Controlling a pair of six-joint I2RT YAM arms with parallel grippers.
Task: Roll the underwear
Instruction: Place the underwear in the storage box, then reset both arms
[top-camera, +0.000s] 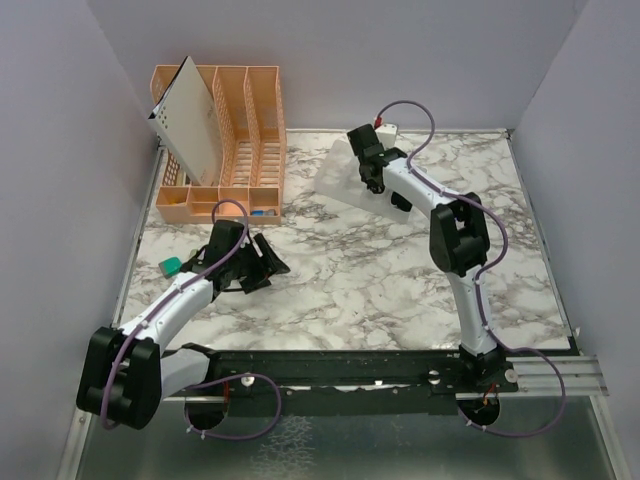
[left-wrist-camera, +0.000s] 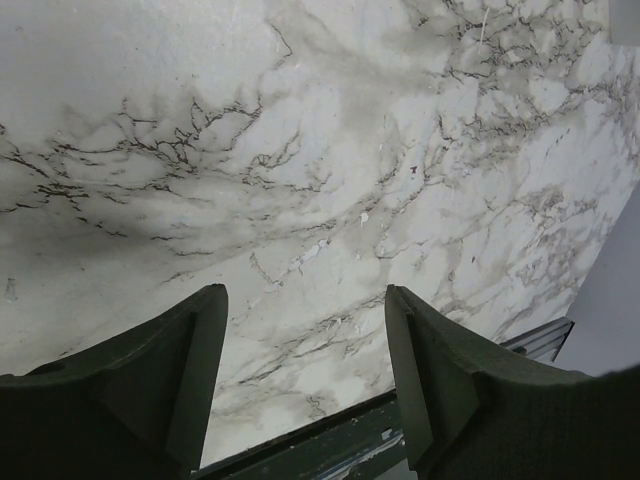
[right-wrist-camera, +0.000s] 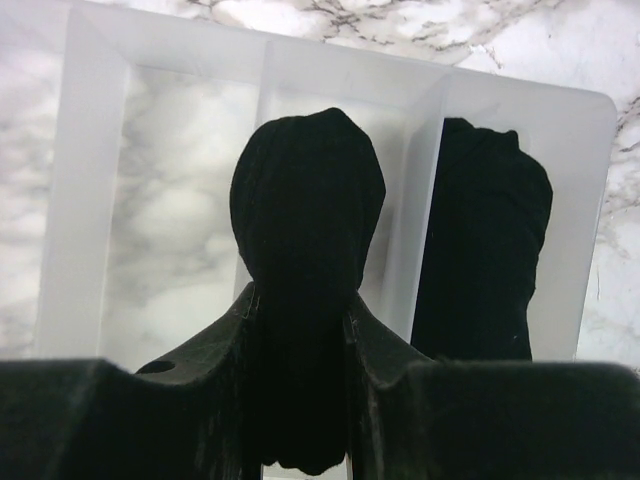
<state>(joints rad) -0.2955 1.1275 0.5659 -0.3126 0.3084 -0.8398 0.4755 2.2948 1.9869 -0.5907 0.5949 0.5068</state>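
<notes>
My right fingers (right-wrist-camera: 215, 345) pinch the soft, light underwear roll (right-wrist-camera: 308, 210) across its lower half, lest it unroll; my left fingers (left-wrist-camera: 180, 370) stand spread, empty.

A peach plastic lattice organiser (top-camera: 250, 120) is standing at the far left of a white marble-patterned tabletop (top-camera: 380, 280), with a white perforated flat panel (top-camera: 190, 115) leaning tilted in it. A small blue item (top-camera: 262, 212) is lying in a low front compartment. A small teal block (top-camera: 170, 267) is sitting near the table's left edge. A translucent white divided plastic tray (top-camera: 335, 175) is resting to the organiser's right.
</notes>
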